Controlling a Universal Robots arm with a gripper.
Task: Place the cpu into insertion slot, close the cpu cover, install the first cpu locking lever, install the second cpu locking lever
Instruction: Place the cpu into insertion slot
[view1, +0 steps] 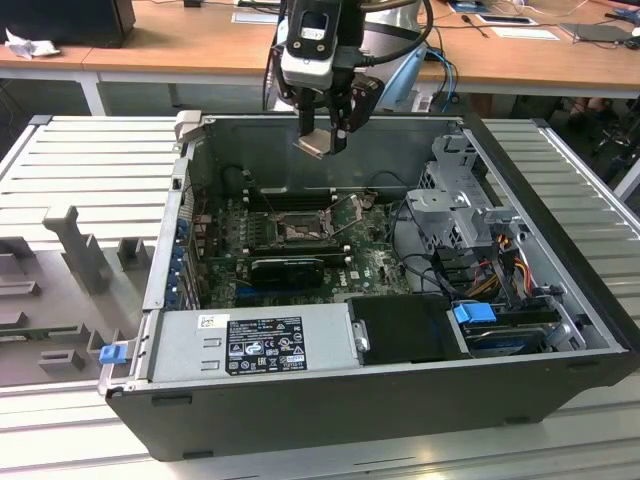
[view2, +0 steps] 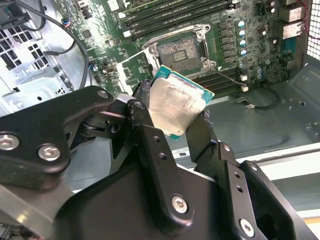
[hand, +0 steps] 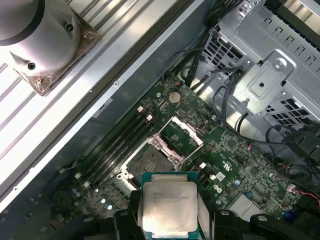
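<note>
My gripper (view1: 325, 138) hangs above the open computer case, shut on the cpu (view1: 316, 146), a thin pale square chip held by its edges. In both wrist views the cpu (view2: 176, 102) (hand: 167, 200) sits between the black fingers (view2: 150, 135), tilted, well above the green motherboard (hand: 235, 165). Below it lies the insertion slot (view2: 181, 50) (hand: 149, 161) (view1: 297, 229), a dark square socket with a metal rim and nothing in it. The cpu cover (hand: 184, 136) (view2: 131, 66) stands flipped open at one side of the slot.
Long black memory slots (view1: 285, 198) run beside the socket, and a black graphics card (view1: 288, 268) lies nearer the power supply (view1: 255, 340). A metal drive cage (view1: 455, 205) with cables fills the exterior view's right of the case. The case walls (view1: 170, 250) rise around the board.
</note>
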